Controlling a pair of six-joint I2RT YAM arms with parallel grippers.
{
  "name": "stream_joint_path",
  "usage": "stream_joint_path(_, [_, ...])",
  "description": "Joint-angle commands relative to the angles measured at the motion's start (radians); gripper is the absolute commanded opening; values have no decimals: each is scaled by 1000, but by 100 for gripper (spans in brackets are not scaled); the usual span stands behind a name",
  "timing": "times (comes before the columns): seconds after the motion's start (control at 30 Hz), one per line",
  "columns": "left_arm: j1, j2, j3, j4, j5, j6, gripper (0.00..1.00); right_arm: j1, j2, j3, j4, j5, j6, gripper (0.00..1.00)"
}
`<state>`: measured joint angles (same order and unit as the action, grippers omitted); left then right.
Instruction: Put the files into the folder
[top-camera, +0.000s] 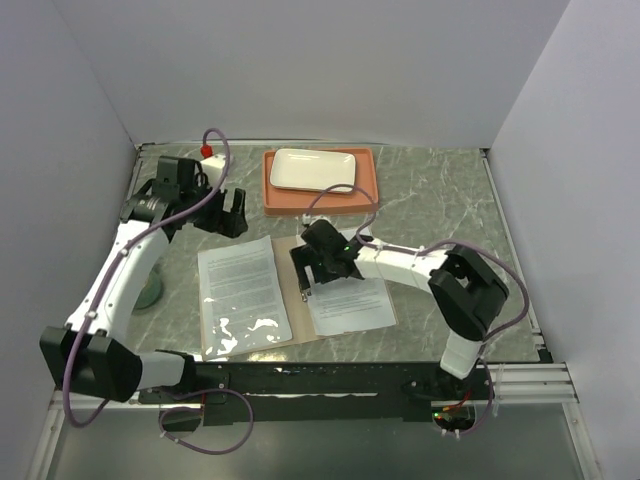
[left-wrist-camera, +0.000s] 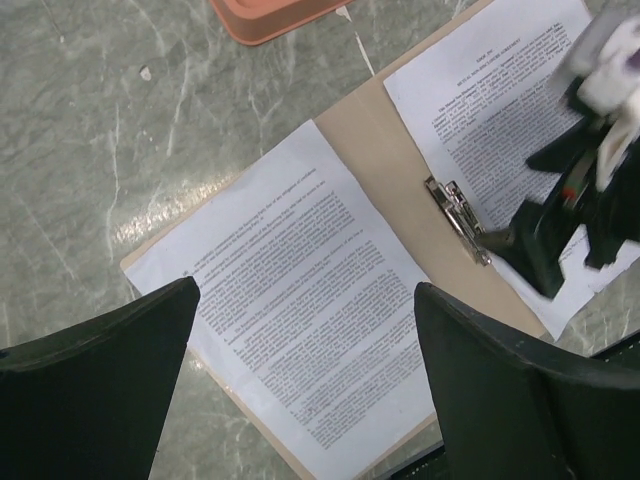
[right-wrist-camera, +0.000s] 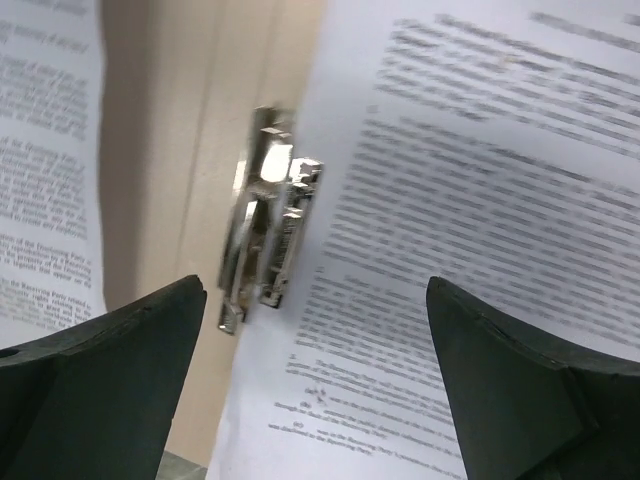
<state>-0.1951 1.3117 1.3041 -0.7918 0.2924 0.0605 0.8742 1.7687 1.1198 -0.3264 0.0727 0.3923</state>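
Observation:
The tan folder (top-camera: 297, 285) lies open on the table. One printed sheet (top-camera: 243, 290) lies on its left half under a glossy clear pocket. The second sheet (top-camera: 345, 302) lies on the right half, its edge at the metal clip (right-wrist-camera: 265, 230). My right gripper (top-camera: 318, 268) hangs open just above the clip and the right sheet (right-wrist-camera: 470, 200), holding nothing. My left gripper (top-camera: 232, 215) is open and empty, raised above the table behind the folder. In the left wrist view it looks down on the left sheet (left-wrist-camera: 300, 290), the clip (left-wrist-camera: 458, 220) and the folder (left-wrist-camera: 385, 160).
An orange tray (top-camera: 320, 200) with a white rectangular plate (top-camera: 313, 169) stands right behind the folder. A greenish round object (top-camera: 150, 293) sits under the left arm. White walls close in the table on three sides.

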Motion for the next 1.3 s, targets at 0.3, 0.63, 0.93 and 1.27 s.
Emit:
stream_joint_path(0.3, [26,-236,-51,48,-30,-7,99,-80,-98,133,-138,-48,108,99])
stream_joint_path(0.63, [63,-266,-143,17,-130,2,98,57,95,357,-390,197,146,95])
stream_joint_path(0.93, [106,-252,-229,22,-124,19,98,72,159,347,-355,188,169,79])
stream_joint_path(1.27, [164,-189,-305,49,-61,36,98,75,216,356,-293,147,157,72])
